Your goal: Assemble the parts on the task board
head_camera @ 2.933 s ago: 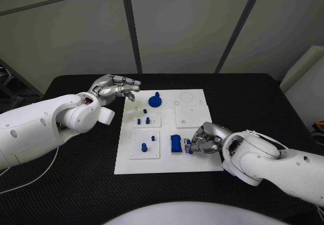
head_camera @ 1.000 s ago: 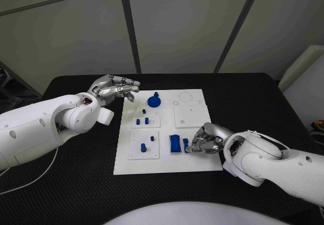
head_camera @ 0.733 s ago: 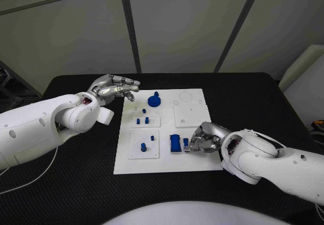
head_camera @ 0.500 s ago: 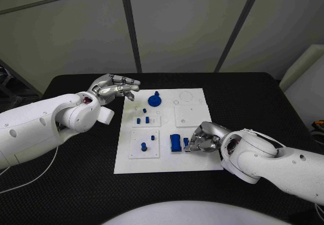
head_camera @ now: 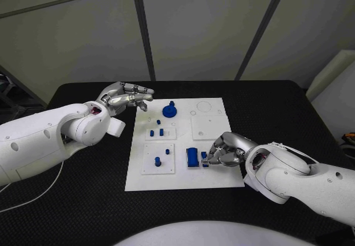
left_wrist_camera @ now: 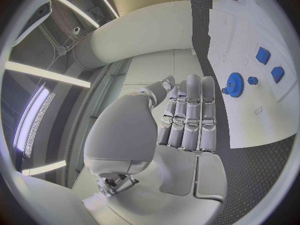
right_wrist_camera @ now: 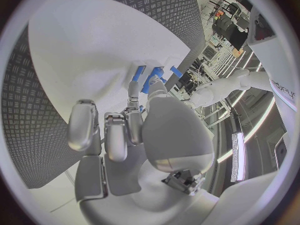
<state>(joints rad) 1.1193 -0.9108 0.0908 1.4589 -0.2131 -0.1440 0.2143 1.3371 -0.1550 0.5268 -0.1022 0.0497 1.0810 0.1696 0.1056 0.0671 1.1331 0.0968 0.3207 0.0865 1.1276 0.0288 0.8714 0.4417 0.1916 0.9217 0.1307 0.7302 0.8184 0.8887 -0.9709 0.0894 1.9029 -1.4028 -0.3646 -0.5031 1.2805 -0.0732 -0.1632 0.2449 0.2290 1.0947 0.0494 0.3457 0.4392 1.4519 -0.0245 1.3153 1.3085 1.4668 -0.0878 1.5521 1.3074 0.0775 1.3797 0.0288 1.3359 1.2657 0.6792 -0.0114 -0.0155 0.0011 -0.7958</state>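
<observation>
Flat white task board (head_camera: 214, 174) carrying small blue parts: gear (head_camera: 170, 109), pegs, rectangular block (head_camera: 192, 156). Right hand (head_camera: 224, 150) apparently pinching a small blue piece (head_camera: 204, 157). Left hand (head_camera: 127, 96) empty, fingers loosely apart.

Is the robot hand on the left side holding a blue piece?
No. The left robot hand hovers by the far left corner of the task board with nothing in its fingers; the blue gear sits apart from it.

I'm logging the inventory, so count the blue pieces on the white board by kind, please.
Gear: 1
Large block: 1
Small pegs: 5
Small piece pinched by the right hand: 1
Total: 8
</observation>
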